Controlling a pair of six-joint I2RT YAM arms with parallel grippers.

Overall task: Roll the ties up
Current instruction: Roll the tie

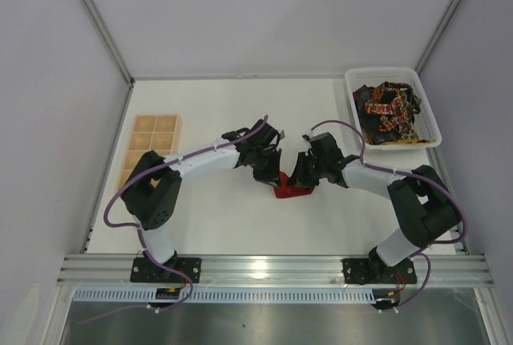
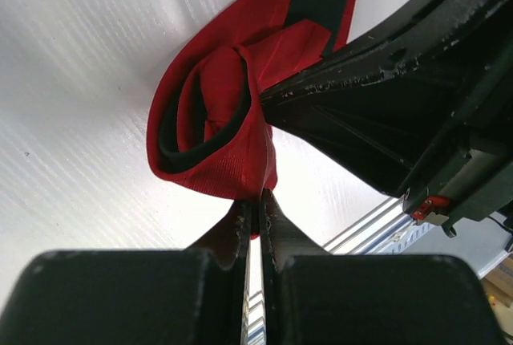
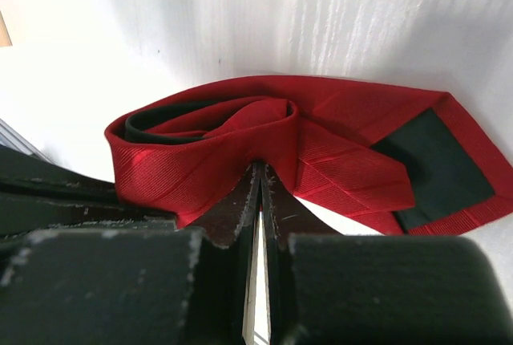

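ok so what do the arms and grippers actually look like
The left arm and right arm match: white links between bulky black joint housings. A purple cable loops along each. The left gripper and right gripper are matte black, each with two flat tapering fingers, scuffed and chipped pale along the edges.

Both arms bend inward, wrists nearly meeting. Left gripper and right gripper each press fingers almost together, nipping the red tie at their tips.
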